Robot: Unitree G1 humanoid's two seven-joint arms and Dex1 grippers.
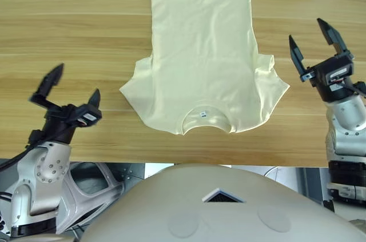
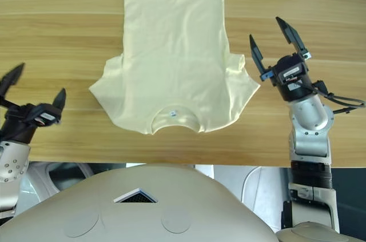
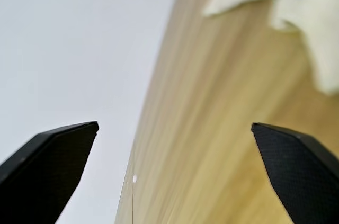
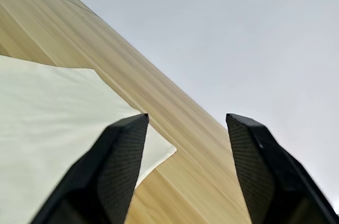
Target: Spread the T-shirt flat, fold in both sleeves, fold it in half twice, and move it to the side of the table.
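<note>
A pale yellow T-shirt [image 1: 200,59] lies flat on the wooden table [image 1: 74,30], collar toward me and hem at the far side. Both short sleeves stick out sideways, the right one [image 1: 271,84] slightly rumpled. My left gripper [image 1: 74,87] is open over bare wood to the left of the left sleeve, holding nothing. My right gripper [image 1: 314,42] is open just right of the right sleeve, empty too. In the right wrist view the shirt's cloth [image 4: 47,123] lies beyond my right gripper [image 4: 185,123]. The left wrist view has a sleeve edge [image 3: 296,7] ahead of my left gripper [image 3: 175,128].
The table's near edge [image 1: 171,163] runs just in front of the collar. Bare wood stretches on both sides of the shirt and beyond its hem.
</note>
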